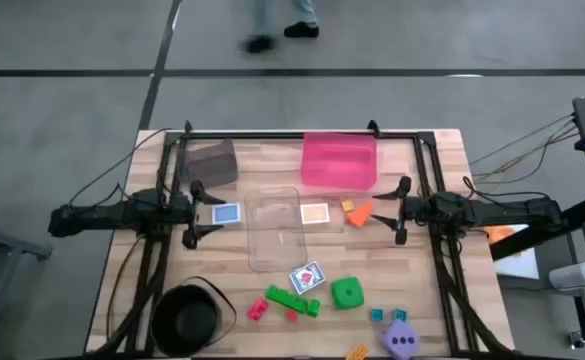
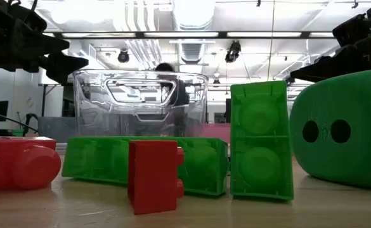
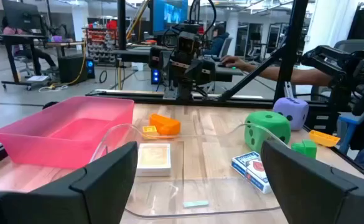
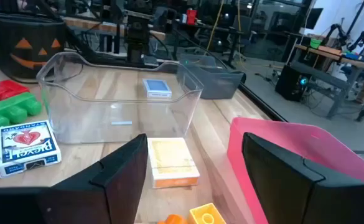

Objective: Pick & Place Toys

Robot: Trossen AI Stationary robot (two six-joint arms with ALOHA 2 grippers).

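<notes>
My left gripper [image 1: 196, 214] is open and empty at the table's left, beside a blue-backed card [image 1: 227, 214] that lies flat. My right gripper [image 1: 400, 210] is open and empty at the right, close to an orange brick [image 1: 357, 211] and a pale orange card [image 1: 314, 213]. Toward the near edge lie a playing-card box [image 1: 307, 277], a green die [image 1: 346, 292], a long green brick [image 1: 292, 301], red bricks [image 1: 257, 310], teal bricks [image 1: 377, 315], a purple die [image 1: 401, 342] and an orange piece [image 1: 357, 352]. In the left wrist view the open gripper [image 3: 200, 186] faces the clear bin.
A clear bin [image 1: 275, 228] stands mid-table between the grippers. A pink bin [image 1: 339, 160] and a grey bin [image 1: 210, 160] stand at the far side. A black round bowl [image 1: 187, 318] sits near left. A person walks beyond the far edge.
</notes>
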